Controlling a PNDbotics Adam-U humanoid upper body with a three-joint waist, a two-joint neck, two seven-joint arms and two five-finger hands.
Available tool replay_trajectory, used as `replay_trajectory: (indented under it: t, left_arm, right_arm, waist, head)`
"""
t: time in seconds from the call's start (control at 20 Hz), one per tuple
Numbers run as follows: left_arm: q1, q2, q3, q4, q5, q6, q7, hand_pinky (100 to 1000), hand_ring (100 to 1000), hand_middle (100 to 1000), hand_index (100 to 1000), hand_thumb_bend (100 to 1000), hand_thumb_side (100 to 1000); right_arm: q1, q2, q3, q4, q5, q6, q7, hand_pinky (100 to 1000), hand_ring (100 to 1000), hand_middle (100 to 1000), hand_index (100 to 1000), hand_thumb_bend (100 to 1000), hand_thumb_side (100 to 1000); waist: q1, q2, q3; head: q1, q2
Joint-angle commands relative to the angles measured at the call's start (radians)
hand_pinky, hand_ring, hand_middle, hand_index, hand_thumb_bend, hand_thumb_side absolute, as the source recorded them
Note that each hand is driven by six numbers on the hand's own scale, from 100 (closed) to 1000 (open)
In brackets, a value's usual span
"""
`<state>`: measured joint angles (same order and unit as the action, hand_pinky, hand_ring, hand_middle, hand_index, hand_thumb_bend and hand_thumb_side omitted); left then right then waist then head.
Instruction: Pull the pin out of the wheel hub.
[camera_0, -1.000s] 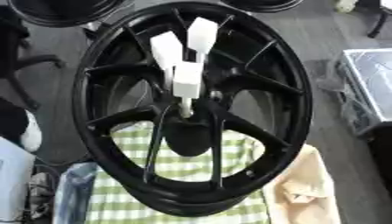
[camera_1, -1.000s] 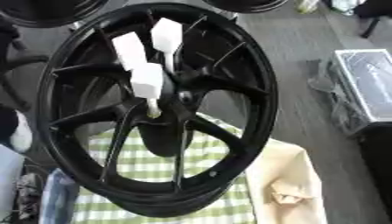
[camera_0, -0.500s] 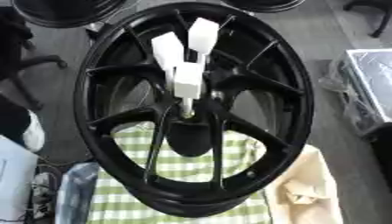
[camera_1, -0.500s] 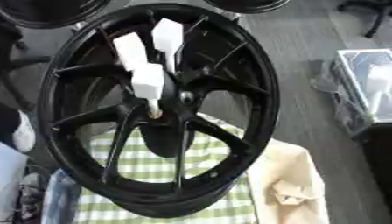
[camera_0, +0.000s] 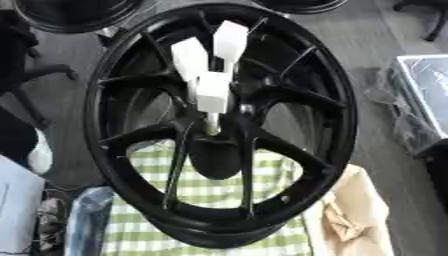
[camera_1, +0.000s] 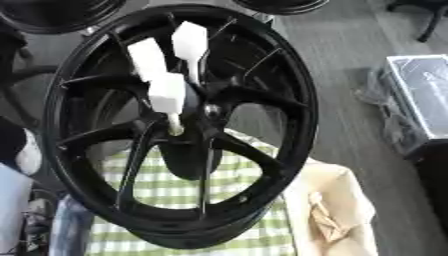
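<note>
A large black wheel hub (camera_0: 223, 125) is filling most of the frame, standing tilted with its spokes meeting at a dark centre slightly left of the middle. Three white block-shaped pieces are showing against the spokes in the upper middle. Two of them (camera_0: 230, 41) are sitting higher up, side by side and angled apart. The third white block (camera_0: 213, 93) is sitting just below them, and a thin pale pin (camera_0: 213, 123) is running down from it into the hub's centre. Whether these white pieces are the robot's fingers cannot be told, so their state cannot be told either. Behind the lower spokes a green and white checked cloth (camera_0: 210, 200) is lying, with a crumpled tan cloth (camera_1: 337, 210) at the lower right.
</note>
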<state>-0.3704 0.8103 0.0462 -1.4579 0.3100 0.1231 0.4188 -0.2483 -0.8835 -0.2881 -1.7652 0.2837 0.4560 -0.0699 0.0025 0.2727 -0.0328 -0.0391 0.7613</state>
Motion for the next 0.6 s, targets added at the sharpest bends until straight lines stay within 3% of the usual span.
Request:
replay_trajectory:
  t: [0.05, 0.15, 0.2, 0.35, 0.5, 0.6]
  left_arm:
    - [-0.013, 0.038, 0.013, -0.023, 0.003, -0.002, 0.001, 899, 848, 865, 874, 434, 773]
    - [-0.02, 0.029, 0.011, -0.028, 0.003, -0.002, 0.001, 898, 846, 864, 872, 433, 770]
    - [-0.023, 0.024, 0.01, -0.031, 0.003, -0.002, 0.001, 897, 845, 863, 872, 433, 769]
    - [-0.035, 0.004, 0.011, -0.042, 0.0, -0.006, 0.005, 896, 843, 863, 872, 433, 764]
    - [-0.047, -0.022, 0.012, -0.058, -0.007, -0.012, 0.012, 894, 841, 862, 873, 434, 760]
    - [-0.054, -0.038, 0.01, -0.071, -0.014, -0.015, 0.013, 893, 841, 861, 875, 433, 759]
  right_arm:
    - [-0.054, -0.006, 0.041, -0.058, -0.233, -0.014, -0.191, 750, 749, 706, 828, 471, 511]
    - [-0.106, 0.016, 0.094, -0.07, -0.371, -0.046, -0.289, 754, 743, 696, 824, 501, 469]
    - [-0.133, 0.028, 0.12, -0.07, -0.425, -0.064, -0.327, 752, 737, 687, 818, 570, 385]
    - [-0.218, 0.085, 0.192, -0.051, -0.524, -0.104, -0.393, 747, 737, 687, 811, 613, 331]
    - [-0.297, 0.167, 0.249, -0.001, -0.586, -0.123, -0.431, 749, 754, 710, 817, 546, 416]
    - [-0.338, 0.211, 0.281, 0.036, -0.598, -0.13, -0.445, 753, 765, 725, 828, 471, 528]
  waist:
    - [0.0, -0.026, 0.005]
    - [0.002, -0.029, 0.01]
    - [0.002, -0.03, 0.014]
    - [0.004, -0.033, 0.023]
    - [0.006, -0.035, 0.03]
    - [0.006, -0.036, 0.036]
  head:
    - [-0.01, -0.009]
    - [-0.015, -0.01]
    - [-0.017, -0.01]
    - [-0.02, -0.009]
    - [-0.023, -0.01]
    - [-0.027, -0.009]
